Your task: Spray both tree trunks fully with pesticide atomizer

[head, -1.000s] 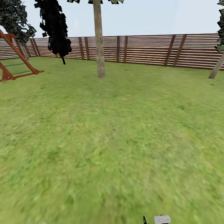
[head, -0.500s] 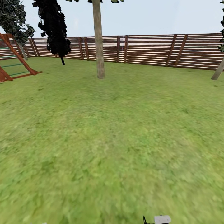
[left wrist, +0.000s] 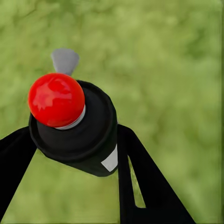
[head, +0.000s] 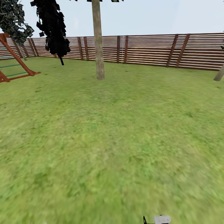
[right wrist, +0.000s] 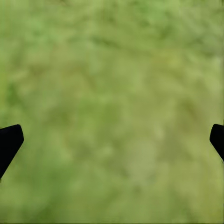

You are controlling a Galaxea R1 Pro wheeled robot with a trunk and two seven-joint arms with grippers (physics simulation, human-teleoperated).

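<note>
In the left wrist view the pesticide atomizer [left wrist: 77, 128], a dark bottle with a red ball on top and a white label, sits between two black fingers [left wrist: 140, 182]. My left gripper [left wrist: 74, 140] is shut on it above blurred grass. My right gripper [right wrist: 112, 140] is open, its black tips far apart over bare lawn. In the head view a tall tree with a straight grey-brown tree trunk [head: 98, 46] stands far ahead, slightly left of centre, in front of the fence. No white specks show on it from here.
A brown slatted fence [head: 149, 49] closes the back of the garden. A red-brown climbing frame [head: 14, 60] stands at the far left, beside a dark columnar tree [head: 53, 28] and a small leafy tree [head: 14, 18]. A leaning trunk base [head: 219, 74] shows at the right edge. Open grass [head: 112, 140] lies between me and the tall tree.
The whole head view has shifted: the tall tree's base sits slightly lower and nearer, the climbing frame slid left and the leaning trunk slid right, so the camera has moved forward.
</note>
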